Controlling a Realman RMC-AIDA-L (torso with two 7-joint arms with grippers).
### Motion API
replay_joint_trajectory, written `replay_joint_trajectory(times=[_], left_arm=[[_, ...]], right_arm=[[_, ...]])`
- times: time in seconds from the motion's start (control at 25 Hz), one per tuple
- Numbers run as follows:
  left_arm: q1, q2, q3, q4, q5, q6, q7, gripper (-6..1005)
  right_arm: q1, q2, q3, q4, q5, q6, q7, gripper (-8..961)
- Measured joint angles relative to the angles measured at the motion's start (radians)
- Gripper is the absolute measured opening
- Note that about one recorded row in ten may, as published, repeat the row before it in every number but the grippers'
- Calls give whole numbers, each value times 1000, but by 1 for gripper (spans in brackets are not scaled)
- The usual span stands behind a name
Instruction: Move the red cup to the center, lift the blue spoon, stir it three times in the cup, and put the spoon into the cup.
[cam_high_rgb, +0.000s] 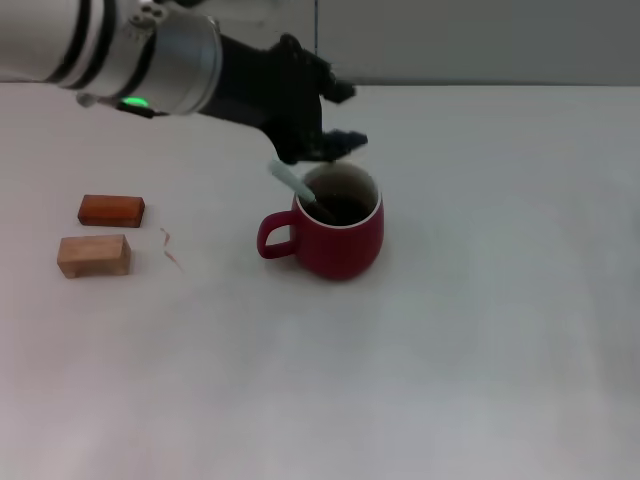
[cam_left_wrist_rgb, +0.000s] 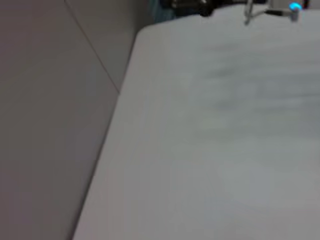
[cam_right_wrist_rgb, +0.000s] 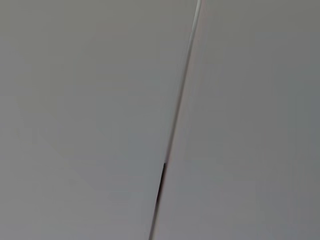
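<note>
You are looking at the red cup (cam_high_rgb: 338, 235) standing upright near the middle of the white table (cam_high_rgb: 450, 350), its loop handle pointing toward the robot's left. The blue spoon (cam_high_rgb: 296, 189) is leaning inside the cup, its bowl end sinking into the dark interior and its pale handle sticking up and out over the rim on the robot's left side. Your left gripper (cam_high_rgb: 335, 120) is hanging just above and behind the cup's rim, reaching in from the robot's left; its dark fingers are spreading apart, one pointing out past the rim and the other higher up, and they are not pinching the spoon handle, which is lying just beside and below them. Well off to the robot's left, two small wooden blocks are sitting close together on the table: a reddish-brown block (cam_high_rgb: 111, 210) farther from the robot and a lighter tan block (cam_high_rgb: 94, 255) nearer to it, with a thin red scrap (cam_high_rgb: 170, 246) lying just beside them. Your left wrist camera is showing mostly bare table and the wall (cam_left_wrist_rgb: 50, 100) beyond its edge. Your right wrist camera is facing a plain grey surface with a seam (cam_right_wrist_rgb: 175, 130), and the right gripper is not appearing in any view.
</note>
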Motion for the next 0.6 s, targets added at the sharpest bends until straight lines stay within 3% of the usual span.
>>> replay_joint_trajectory(times=[0.32,0.6], left_arm=[[81,2,-310,-107,-425,-135,170,483],[126,3,-481,-292,-739,-218,315,485]], right_arm=[[-6,0,1,-2,2,0,0,729],[-7,0,10,-13,7,0,0,730]])
